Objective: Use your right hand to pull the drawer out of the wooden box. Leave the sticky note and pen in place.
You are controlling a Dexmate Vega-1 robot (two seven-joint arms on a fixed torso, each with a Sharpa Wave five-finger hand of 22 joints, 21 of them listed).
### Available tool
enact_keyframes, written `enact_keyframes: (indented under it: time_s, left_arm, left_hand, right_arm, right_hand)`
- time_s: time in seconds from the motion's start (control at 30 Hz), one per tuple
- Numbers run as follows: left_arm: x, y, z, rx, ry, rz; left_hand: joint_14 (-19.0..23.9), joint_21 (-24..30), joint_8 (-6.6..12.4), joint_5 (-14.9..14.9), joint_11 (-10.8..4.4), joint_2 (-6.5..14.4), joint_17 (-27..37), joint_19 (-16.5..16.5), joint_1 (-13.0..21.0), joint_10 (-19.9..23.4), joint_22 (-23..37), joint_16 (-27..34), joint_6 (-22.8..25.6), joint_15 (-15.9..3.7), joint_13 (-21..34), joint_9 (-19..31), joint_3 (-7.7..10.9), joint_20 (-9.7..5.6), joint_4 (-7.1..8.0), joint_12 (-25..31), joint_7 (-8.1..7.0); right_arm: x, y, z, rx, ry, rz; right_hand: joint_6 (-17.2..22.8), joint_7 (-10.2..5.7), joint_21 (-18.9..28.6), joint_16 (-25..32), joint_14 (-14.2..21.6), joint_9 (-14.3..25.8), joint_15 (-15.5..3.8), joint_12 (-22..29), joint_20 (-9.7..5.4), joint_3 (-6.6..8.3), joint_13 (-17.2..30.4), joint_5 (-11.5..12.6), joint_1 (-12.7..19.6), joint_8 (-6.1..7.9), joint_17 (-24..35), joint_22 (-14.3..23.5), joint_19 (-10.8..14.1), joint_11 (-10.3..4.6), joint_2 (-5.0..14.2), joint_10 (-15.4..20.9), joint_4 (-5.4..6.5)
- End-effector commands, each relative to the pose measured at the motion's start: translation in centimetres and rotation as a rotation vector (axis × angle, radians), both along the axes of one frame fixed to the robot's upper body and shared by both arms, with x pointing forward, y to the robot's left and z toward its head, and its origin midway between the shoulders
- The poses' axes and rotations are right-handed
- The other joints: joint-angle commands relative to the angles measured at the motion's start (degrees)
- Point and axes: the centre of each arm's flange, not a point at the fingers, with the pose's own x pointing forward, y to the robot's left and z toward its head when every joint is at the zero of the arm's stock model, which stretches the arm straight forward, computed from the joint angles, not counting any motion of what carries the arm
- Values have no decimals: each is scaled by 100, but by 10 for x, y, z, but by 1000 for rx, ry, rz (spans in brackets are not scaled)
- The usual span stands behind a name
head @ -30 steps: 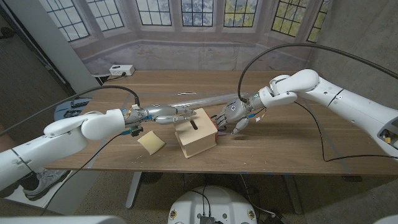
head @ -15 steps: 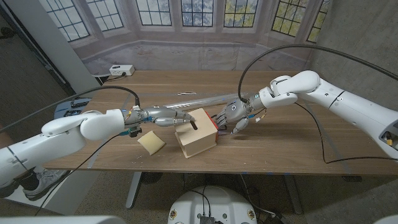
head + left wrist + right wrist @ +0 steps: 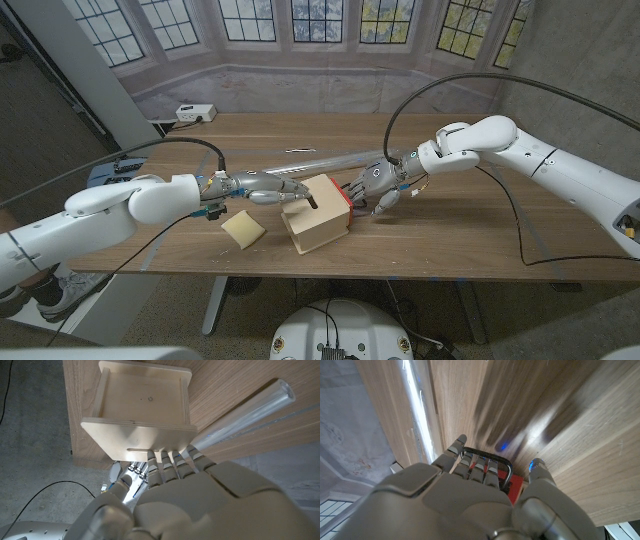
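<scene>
A pale wooden box (image 3: 318, 228) stands near the table's front edge, with a short dark slot in its top. Its red drawer front (image 3: 347, 208) faces my right hand (image 3: 378, 185). In the right wrist view that hand (image 3: 455, 500) has its fingers hooked over the black wire handle (image 3: 490, 455) on the red front (image 3: 519, 486), thumb apart. My left hand (image 3: 265, 188) reaches in from the other side, its straight fingertips (image 3: 167, 457) touching the box (image 3: 142, 400). A yellow sticky note pad (image 3: 243, 230) lies left of the box.
A long clear tube (image 3: 320, 157) runs across the table behind the box. A white power box (image 3: 195, 112) sits at the back left corner. The table's front edge (image 3: 420, 268) is close to the box. Black cables hang from both arms.
My left hand's fingers have edged slightly further onto the box. The right hand and the drawer stand almost as before.
</scene>
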Motion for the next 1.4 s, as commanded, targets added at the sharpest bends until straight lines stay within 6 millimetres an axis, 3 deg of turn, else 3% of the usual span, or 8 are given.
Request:
enact_keyframes:
  time_s: [0.03, 1.4]
  left_arm:
    - [-1, 1, -5, 30, -5, 14]
    - [0, -1, -5, 47, -9, 13]
  left_hand:
    - [67, 32, 18, 20, 0, 12, 10, 34, -45, 68, 5, 26, 56, 16, 27, 10, 1, -33, 14, 15, -9]
    - [119, 33, -62, 17, -11, 35, 13, 33, -61, 102, 7, -12, 101, 23, 25, 13, -42, -54, 21, -49, -21]
  right_arm:
    - [0, -1, 1, 11, -9, -17]
    - [3, -19, 10, -8, -79, -107]
  right_hand:
    - [38, -17, 16, 28, 35, 5, -480, 21, 4, 37, 21, 44, -33, 41, 24, 10, 2, 0, 5, 14, 7]
    - [4, -1, 4, 16, -31, 5, -450, 9, 39, 60, 21, 43, -88, 31, 28, 10, -59, -7, 9, -34, 12]
